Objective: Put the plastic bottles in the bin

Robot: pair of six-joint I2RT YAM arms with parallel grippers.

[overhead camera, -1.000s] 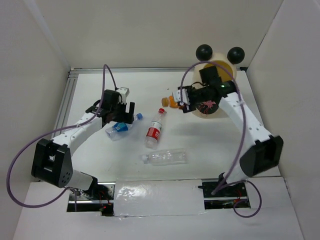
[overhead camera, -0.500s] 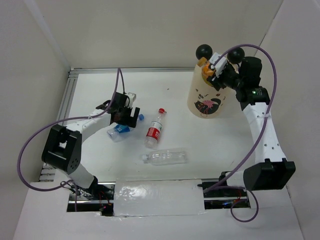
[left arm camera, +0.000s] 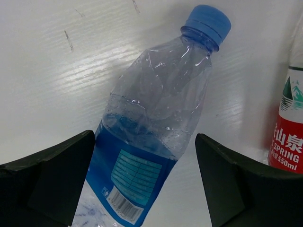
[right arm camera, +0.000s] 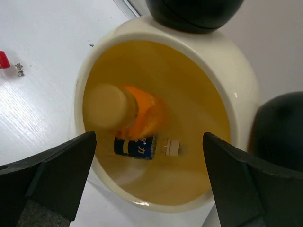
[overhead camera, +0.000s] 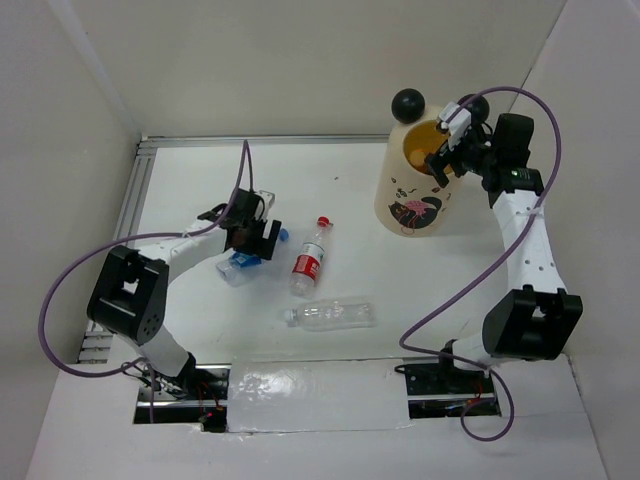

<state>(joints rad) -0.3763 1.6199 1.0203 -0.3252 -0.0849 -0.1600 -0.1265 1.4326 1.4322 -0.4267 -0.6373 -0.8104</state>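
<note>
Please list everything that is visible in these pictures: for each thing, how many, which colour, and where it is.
table: one, white, under everything
bin: one, cream with black and pink print, yellow inside, far right of the table
ball ears: two, black, on the bin's rim
orange bottle: one, orange with pale cap, inside the bin
dark-labelled bottle: one, dark blue label, inside the bin, partly under the orange bottle
blue-labelled bottle: one, clear with blue cap, lying left of centre
red-labelled bottle: one, clear with red cap, lying mid-table
unlabelled bottle: one, clear, lying nearer the arms
left gripper: black fingers, open, astride the blue-labelled bottle
right gripper: black fingers, open, empty, above the bin's mouth
</note>
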